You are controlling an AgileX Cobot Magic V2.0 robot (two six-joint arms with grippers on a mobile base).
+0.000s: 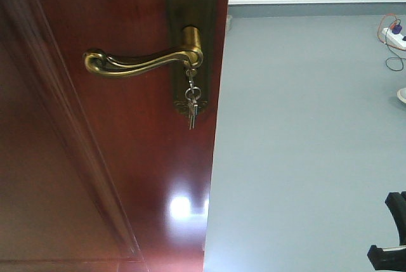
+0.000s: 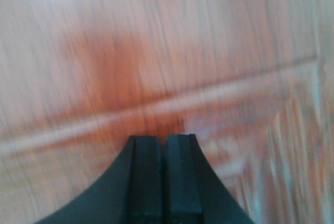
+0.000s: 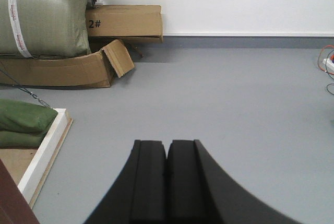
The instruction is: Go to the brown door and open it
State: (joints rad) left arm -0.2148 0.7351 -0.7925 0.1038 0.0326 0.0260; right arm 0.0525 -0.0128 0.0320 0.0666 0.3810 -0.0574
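Note:
The brown door (image 1: 95,177) fills the left half of the front view, its free edge running down the middle. A brass lever handle (image 1: 136,61) on a brass plate points left, with keys (image 1: 191,102) hanging from the lock below it. My left gripper (image 2: 164,139) is shut and empty, close against blurred brown door wood (image 2: 125,62). My right gripper (image 3: 167,143) is shut and empty, pointing over grey floor; part of it shows at the lower right of the front view (image 1: 390,234). Neither gripper touches the handle.
Grey floor (image 1: 304,145) lies right of the door edge, ending at a white wall. A power strip with cables (image 1: 393,37) lies at the far right. Cardboard boxes (image 3: 122,23), a green sack (image 3: 44,15) and a white-edged platform (image 3: 44,151) stand left in the right wrist view.

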